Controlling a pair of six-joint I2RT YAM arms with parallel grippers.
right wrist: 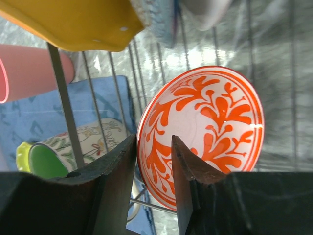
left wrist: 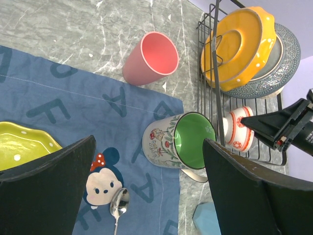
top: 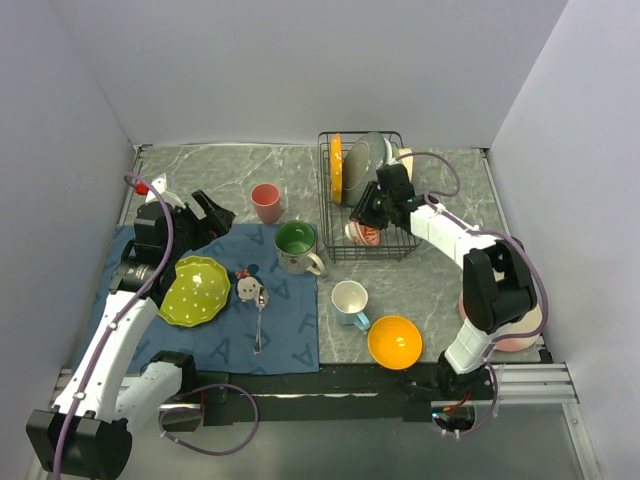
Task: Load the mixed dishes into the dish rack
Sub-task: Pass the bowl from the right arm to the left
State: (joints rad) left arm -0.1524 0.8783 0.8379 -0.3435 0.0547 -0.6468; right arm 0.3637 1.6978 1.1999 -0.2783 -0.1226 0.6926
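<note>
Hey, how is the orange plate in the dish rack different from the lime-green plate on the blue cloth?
The orange plate stands on edge between the wires of the dish rack; the lime-green plate lies flat, face up, on the blue cloth. So the orange plate is already loaded and the lime-green plate is not yet. Their colours differ too. Both have wavy, scalloped rims with small white dots.
</note>
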